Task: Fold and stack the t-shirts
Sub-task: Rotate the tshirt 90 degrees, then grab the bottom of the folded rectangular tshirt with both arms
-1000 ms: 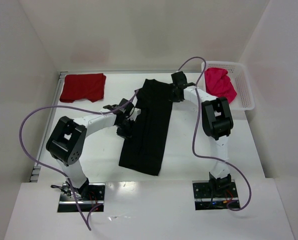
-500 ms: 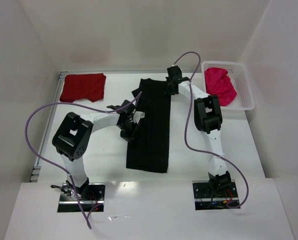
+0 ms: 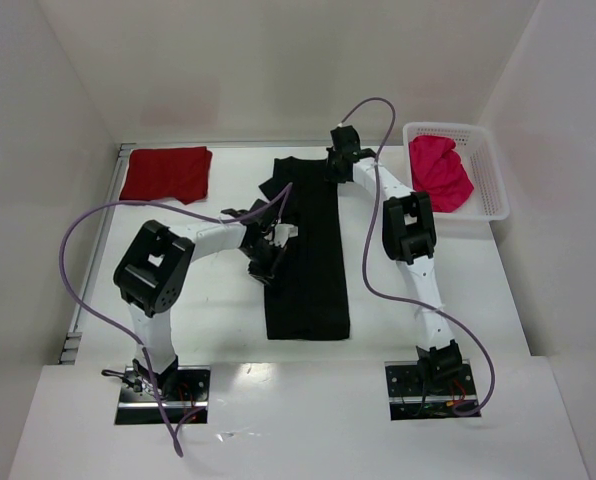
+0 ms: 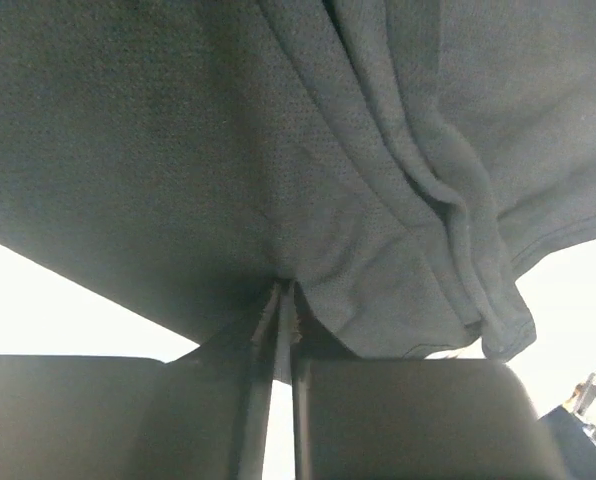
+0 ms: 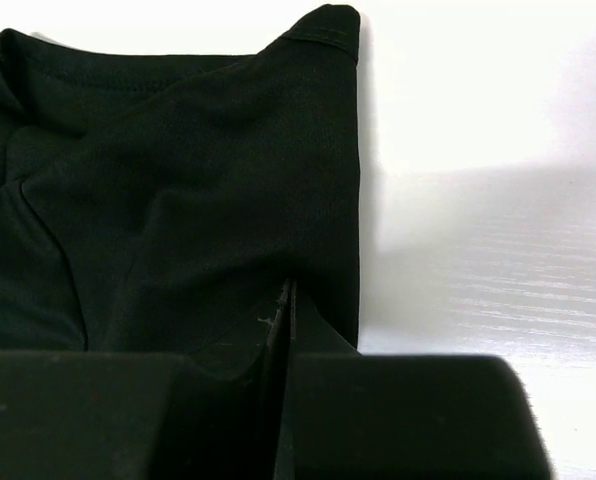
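The black t-shirt (image 3: 311,260) lies as a long narrow strip down the middle of the table. My left gripper (image 3: 268,252) is shut on its left edge about halfway along; the cloth (image 4: 308,180) lies on the table at the closed jaws. My right gripper (image 3: 338,158) is shut on the shirt's far right corner (image 5: 228,200), close to the table. The dark red t-shirt (image 3: 166,173) lies folded at the far left. The pink-red t-shirt (image 3: 440,170) is bunched in the basket.
A white mesh basket (image 3: 490,170) stands at the far right against the wall. White walls close in the table on the left, the back and the right. Purple cables loop over both arms.
The left gripper has moved slightly right and the right one slightly left and farther back with the black shirt. The strip has swung from slanted to nearly straight and shifted right.
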Controlling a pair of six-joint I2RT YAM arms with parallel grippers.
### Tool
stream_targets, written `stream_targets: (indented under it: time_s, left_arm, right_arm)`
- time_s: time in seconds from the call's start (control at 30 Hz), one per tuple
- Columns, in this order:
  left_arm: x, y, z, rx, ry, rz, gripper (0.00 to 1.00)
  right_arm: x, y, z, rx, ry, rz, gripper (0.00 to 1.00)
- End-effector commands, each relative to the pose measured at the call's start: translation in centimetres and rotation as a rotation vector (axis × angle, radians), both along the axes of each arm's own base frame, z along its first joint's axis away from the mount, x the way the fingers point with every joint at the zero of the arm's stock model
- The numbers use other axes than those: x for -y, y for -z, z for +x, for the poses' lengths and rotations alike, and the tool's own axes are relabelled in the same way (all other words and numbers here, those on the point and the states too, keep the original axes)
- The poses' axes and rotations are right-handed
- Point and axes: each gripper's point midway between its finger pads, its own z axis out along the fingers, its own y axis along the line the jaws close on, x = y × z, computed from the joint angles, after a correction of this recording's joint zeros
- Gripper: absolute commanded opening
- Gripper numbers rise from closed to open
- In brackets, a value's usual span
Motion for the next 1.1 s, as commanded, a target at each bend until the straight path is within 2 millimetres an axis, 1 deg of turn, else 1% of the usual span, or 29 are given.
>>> stream_targets:
  time_s: [0.0, 0.03, 0.07, 0.1, 0.13, 0.17, 0.2, 0.23, 0.27, 0.3, 0.33, 0.37, 0.4, 0.43, 0.47, 0.5, 0.53, 0.57, 0.63, 0.67, 0.7, 0.73, 0.77, 0.8, 0.83, 0.87, 0.9, 0.97, 1.07]
  left_arm:
    - [-0.8, -1.1, 2.0, 0.089, -0.021, 0.066, 0.17]
    - [-0.9, -2.5, 2.6, 0.119, -0.035, 0.048, 0.21]
    - [-1.2, -3.4, 3.4, 0.146, -0.065, 0.046, 0.27]
    - [-1.2, -4.3, 3.7, 0.167, -0.079, 0.044, 0.35]
    - [-1.0, -6.1, 4.2, 0.211, -0.083, 0.018, 0.46]
    - [-1.5, -7.3, 5.0, 0.247, -0.113, 0.027, 0.51]
    - [-1.7, -8.0, 5.3, 0.269, -0.132, 0.03, 0.55]
    - [-1.9, -9.8, 5.6, 0.319, -0.144, 0.023, 0.59]
    - [-2.1, -10.7, 5.8, 0.345, -0.167, 0.026, 0.73]
    - [-2.6, -11.4, 6.1, 0.38, -0.182, 0.038, 0.74]
    - [-2.8, -13.0, 5.9, 0.411, -0.209, 0.02, 0.74]
    - [-2.9, -14.0, 6.2, 0.445, -0.23, 0.008, 0.76]
    - [-3.0, -14.5, 6.3, 0.47, -0.247, -0.003, 0.81]
    - [-3.2, -15.6, 5.7, 0.49, -0.276, -0.033, 0.87]
    - [-3.4, -16.1, 5.5, 0.505, -0.297, -0.044, 0.92]
    - [-3.2, -16.7, 5.5, 0.526, -0.309, -0.077, 0.94]
    - [-3.2, -17.7, 5.0, 0.543, -0.318, -0.111, 0.97]
    - [-3.2, -17.2, 4.2, 0.506, -0.348, -0.121, 1.0]
    - [-3.1, -17.4, 3.3, 0.477, -0.373, -0.153, 1.0]
    - [-2.9, -17.3, 2.7, 0.443, -0.4, -0.171, 1.0]
    - [-2.7, -16.1, 1.9, 0.414, -0.405, -0.18, 1.0]
    - [-2.7, -16.3, 1.1, 0.416, -0.418, -0.203, 1.0]
    - [-2.3, -16.0, 0.2, 0.396, -0.412, -0.224, 1.0]
    - [-2.4, -15.6, -0.3, 0.373, -0.441, -0.23, 1.0]
    - [-2.7, -15.8, -0.9, 0.369, -0.46, -0.245, 1.0]
    - [-3.2, -14.4, -1.8, 0.338, -0.473, -0.228, 1.0]
    - [-3.4, -14.0, -2.1, 0.326, -0.497, -0.224, 1.0]
    - [-3.9, -14.0, -2.4, 0.331, -0.518, -0.214, 1.0]
    - [-4.3, -12.6, -3.2, 0.304, -0.516, -0.173, 1.0]
  right_arm:
    - [-0.8, -3.5, 0.4, 0.049, -0.024, -0.004, 0.09]
    - [-0.9, -4.9, 0.5, 0.071, -0.024, 0.004, 0.12]
    - [-0.8, -5.9, 0.2, 0.079, -0.024, 0.006, 0.23]
    - [-0.7, -9.9, 0.1, 0.141, -0.023, 0.026, 0.29]
    - [-0.6, -11.8, -0.3, 0.172, -0.029, 0.029, 0.33]
    - [-0.3, -12.2, -1.0, 0.178, -0.029, 0.031, 0.37]
    - [-0.1, -13.9, -1.6, 0.207, -0.035, 0.033, 0.56]
    - [0.2, -19.0, -2.9, 0.292, -0.046, 0.058, 0.66]
    - [0.7, -18.0, -4.4, 0.267, -0.047, 0.05, 0.75]
    - [0.9, -19.7, -5.1, 0.305, -0.046, 0.062, 0.94]
    - [1.4, -24.3, -7.0, 0.385, -0.054, 0.094, 1.0]
    - [1.5, -22.6, -8.8, 0.346, -0.074, 0.096, 1.0]
    - [1.6, -23.7, -9.7, 0.377, -0.085, 0.114, 1.0]
    - [1.7, -24.4, -11.0, 0.392, -0.09, 0.135, 1.0]
    - [2.5, -25.0, -13.6, 0.403, -0.085, 0.147, 1.0]
    - [2.8, -25.0, -14.8, 0.395, -0.067, 0.172, 1.0]
    - [3.2, -23.3, -16.4, 0.364, -0.074, 0.169, 1.0]
    - [3.5, -25.1, -18.1, 0.398, -0.075, 0.201, 1.0]
    - [3.6, -24.3, -20.5, 0.342, -0.058, 0.249, 1.0]
    - [3.3, -22.5, -22.1, 0.285, -0.078, 0.275, 1.0]
    - [3.2, -23.3, -23.8, 0.283, -0.074, 0.329, 1.0]
    - [3.2, -20.9, -25.4, 0.224, -0.082, 0.34, 1.0]
    - [3.3, -20.3, -26.5, 0.205, -0.081, 0.353, 1.0]
    - [3.6, -20.9, -28.0, 0.224, -0.074, 0.358, 1.0]
    - [3.9, -19.5, -29.1, 0.188, -0.062, 0.357, 1.0]
    - [4.1, -18.6, -30.3, 0.152, -0.051, 0.347, 1.0]
    - [4.2, -18.9, -31.3, 0.163, -0.062, 0.352, 1.0]
    - [4.3, -16.9, -32.7, 0.091, -0.043, 0.351, 1.0]
    - [3.8, -13.9, -34.7, -0.02, -0.037, 0.358, 1.0]
